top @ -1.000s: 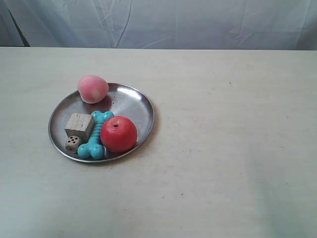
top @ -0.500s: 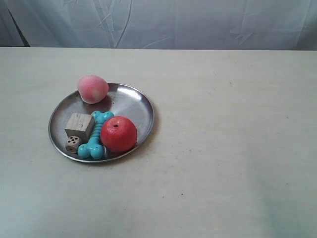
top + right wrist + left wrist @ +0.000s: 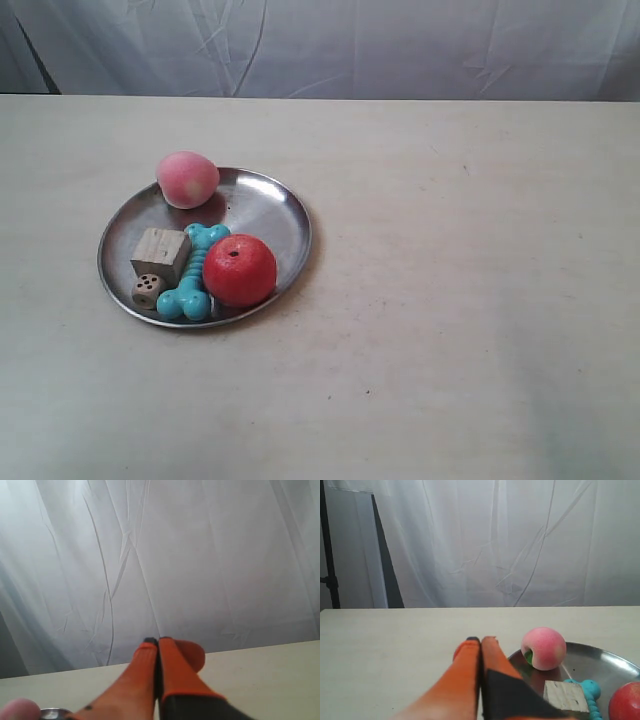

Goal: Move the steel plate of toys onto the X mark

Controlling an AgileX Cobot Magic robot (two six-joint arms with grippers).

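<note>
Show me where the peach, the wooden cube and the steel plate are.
peach [image 3: 187, 179], exterior view, middle of its pink skin.
wooden cube [image 3: 160, 254], exterior view, middle of its pale wood.
steel plate [image 3: 266, 214], exterior view, bare metal inside.

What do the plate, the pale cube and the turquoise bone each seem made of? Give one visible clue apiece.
Steel plate: polished metal, probably steel; its bare surface shows mirror-like glare.
Wooden cube: seemingly unfinished pale wood; matte, with faint grain lines.
Turquoise bone: likely rubber or soft plastic; even colour, ribbed shaft, slight sheen.
</note>
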